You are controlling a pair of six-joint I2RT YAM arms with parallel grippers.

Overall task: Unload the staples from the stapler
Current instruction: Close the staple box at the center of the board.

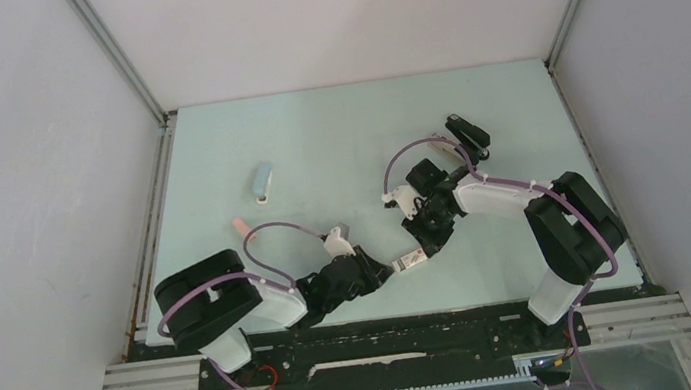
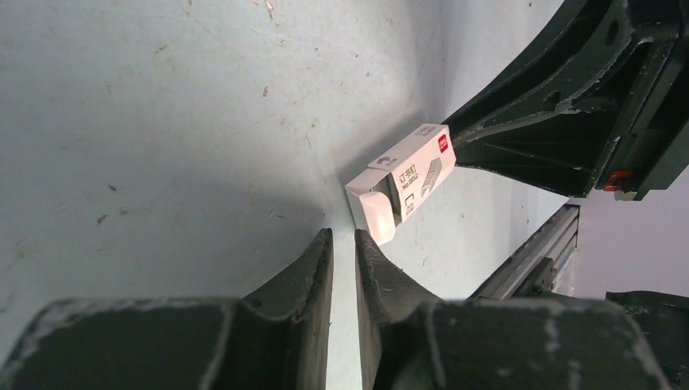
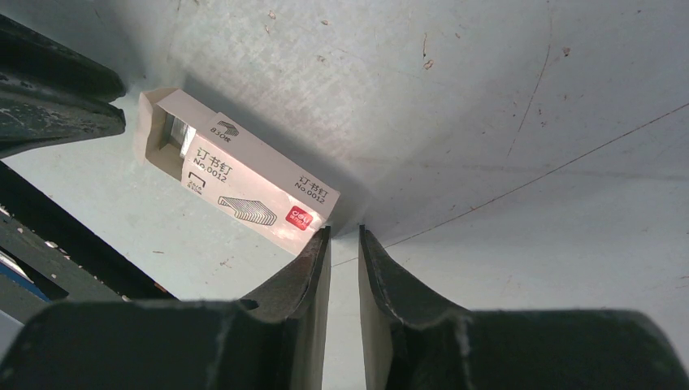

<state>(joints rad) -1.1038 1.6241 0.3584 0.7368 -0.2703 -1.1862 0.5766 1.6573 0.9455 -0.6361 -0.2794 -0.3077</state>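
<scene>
**Both end effectors crowd one small box near the bottom of the desk**

Seen from above, the pale green desk (image 1: 334, 136) has plenty of open room across its upper half and right side. White walls (image 1: 19, 198) close it in on three sides. A metal rail (image 1: 394, 362) runs along the bottom edge, just below the arms' bases.

The tight spot is at lower centre. A small white box (image 1: 412, 260) lies flat there, wedged between the two arms. The left end effector (image 1: 384, 274) comes at it from the lower left and is clenched to a thin slit, with nothing between its fingers. The right end effector (image 1: 419, 244) reaches down from the upper right, also clenched on nothing. Its fingertip sits just beside the box's red-marked corner; I cannot tell whether they touch.

In the right wrist view, at upper left, a silvery glint (image 3: 177, 134) shows inside the box's open end. It is too small to tell whether that is the staples.

The stapler (image 1: 262, 183), black, lies at upper right, just behind the right arm. A pink block (image 1: 241, 226) sits at centre left, beside the left arm's cable.
</scene>
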